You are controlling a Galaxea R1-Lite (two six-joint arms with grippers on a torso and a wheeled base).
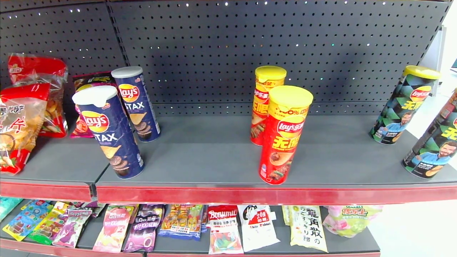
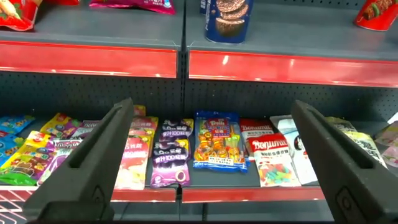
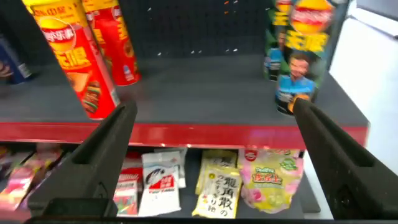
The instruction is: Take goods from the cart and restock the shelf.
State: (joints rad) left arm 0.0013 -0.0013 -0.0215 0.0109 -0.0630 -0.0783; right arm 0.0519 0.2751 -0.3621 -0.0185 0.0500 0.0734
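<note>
While the shelf [image 1: 214, 157] holds three can pairs with bare gaps between | blue cans [image 1: 110, 132] left, red cans [image 1: 284, 135] centre, green cans [image 1: 403, 103] right | left gripper [image 2: 211, 109], right gripper [image 3: 212, 107]: both open, empty, facing shelf | judged: partly restocked, next goods not yet in hand

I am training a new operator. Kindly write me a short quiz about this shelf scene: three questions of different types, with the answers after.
1. True or false: the front red can has a yellow lid.
2. How many blue cans stand on the upper shelf? A) one B) two C) four
3. Fill in: the left end effector and the right end effector are both ____, holding nothing.

Key: 1 true; 2 B; 3 open.
</note>
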